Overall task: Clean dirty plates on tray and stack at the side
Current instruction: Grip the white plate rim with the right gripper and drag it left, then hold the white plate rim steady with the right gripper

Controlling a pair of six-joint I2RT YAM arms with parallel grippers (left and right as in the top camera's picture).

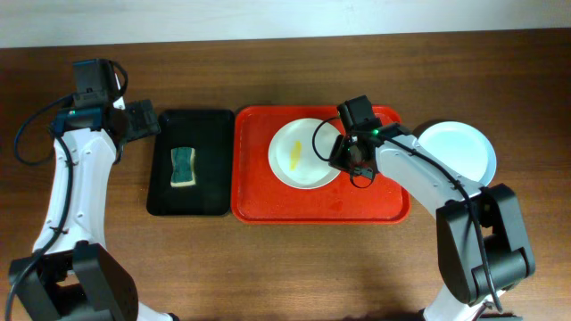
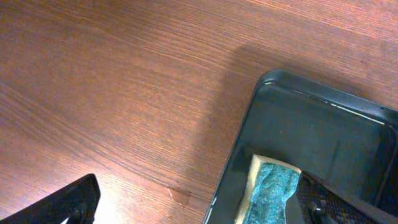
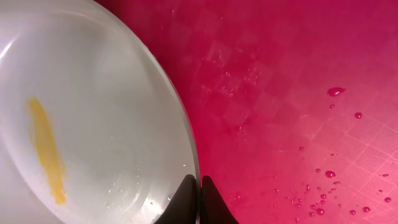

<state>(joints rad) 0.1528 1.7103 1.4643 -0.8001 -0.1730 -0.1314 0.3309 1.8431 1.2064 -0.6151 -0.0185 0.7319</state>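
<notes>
Overhead: smeared plate point(image 1: 299, 156) on the red tray point(image 1: 268, 209), right claw point(image 1: 343, 156) at its 3 o'clock rim, pale plate point(image 1: 457, 147) beyond on the surface point(image 1: 268, 267). Left wrist: left claw point(image 2: 202, 202) spread wide, empty; sponge point(image 2: 270, 190) in black tray point(image 2: 323, 124) at 5 o'clock. Right wrist: right claw pinched on that rim.

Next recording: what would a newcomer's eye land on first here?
The red tray at table centre holds a smeared plate with a yellow streak, its right rim pinched by the right gripper. A clean plate sits on the table to its right. On the left, a sponge lies in a black tray, with the left gripper open by its far-left corner.
</notes>
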